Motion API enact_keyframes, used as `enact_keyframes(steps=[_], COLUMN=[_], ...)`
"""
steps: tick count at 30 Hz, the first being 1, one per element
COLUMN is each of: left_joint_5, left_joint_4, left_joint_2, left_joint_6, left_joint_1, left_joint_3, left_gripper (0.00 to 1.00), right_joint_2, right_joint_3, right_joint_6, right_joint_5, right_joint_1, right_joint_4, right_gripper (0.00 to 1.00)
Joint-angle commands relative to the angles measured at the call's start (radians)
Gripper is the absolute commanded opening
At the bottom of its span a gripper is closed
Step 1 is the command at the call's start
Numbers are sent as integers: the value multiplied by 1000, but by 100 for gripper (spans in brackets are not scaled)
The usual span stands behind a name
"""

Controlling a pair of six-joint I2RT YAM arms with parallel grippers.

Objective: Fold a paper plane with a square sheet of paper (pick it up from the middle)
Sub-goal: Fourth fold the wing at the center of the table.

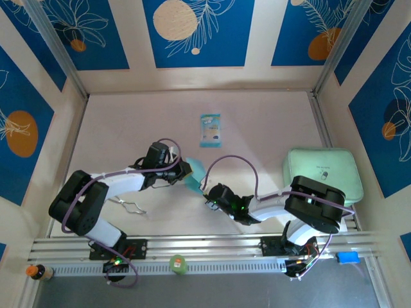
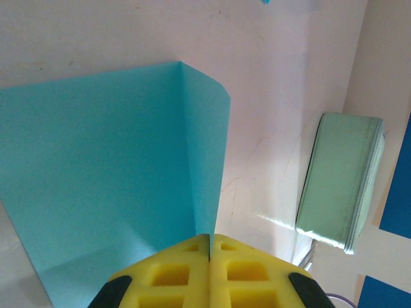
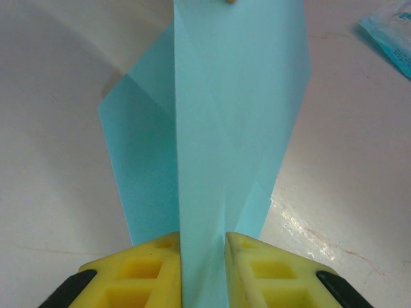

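The light-blue square sheet of paper (image 1: 194, 174) hangs folded between my two grippers, above the table's middle. In the left wrist view the paper (image 2: 109, 167) stands upright with a sharp crease, and my left gripper (image 2: 210, 239) is shut on its lower edge. The right wrist view shows the paper (image 3: 218, 115) with diagonal creases and a long band running down between the yellow fingers (image 3: 270, 269). My right gripper (image 3: 202, 240) has its jaws a little apart, and the band fills the gap. From above, the left gripper (image 1: 186, 170) and right gripper (image 1: 207, 192) meet at the sheet.
A small teal-and-white packet (image 1: 210, 130) lies farther back on the table. A pale green pad (image 1: 324, 173) sits at the right, beside the right arm. A thin wire piece (image 1: 128, 205) lies under the left arm. Walls enclose the table on three sides.
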Motion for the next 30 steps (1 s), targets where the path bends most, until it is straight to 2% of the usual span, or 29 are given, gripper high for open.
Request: enact_keyframes(steps=[1,10,14,18,24,30], left_joint_5=[-2,-8,-15,-35,-82,-159], left_joint_4=[-21,-20,-32,-53,-162,-237], left_joint_2=[-20,-23,-35,-55,-134,-224], left_joint_6=[10,8,13,21,66,89], left_joint_1=[-5,-5,-5,-3,-3,-3], left_joint_3=[2,-6,-6,-9,-1,-22], left_gripper=[3,5,14,33,49,57], right_joint_2=[-13,-12,-9,1,26,45], right_joint_3=[17,20,26,47,68,76], right_joint_6=[15,22,35,59,132,170], right_joint_5=[-5,-21,-35,-49,-69,-125], right_joint_1=[-3,-4,-4,-5,-9,-16], right_joint_4=[44,27,8,-39,-86,-109], right_gripper=[23,14,11,10,7,6])
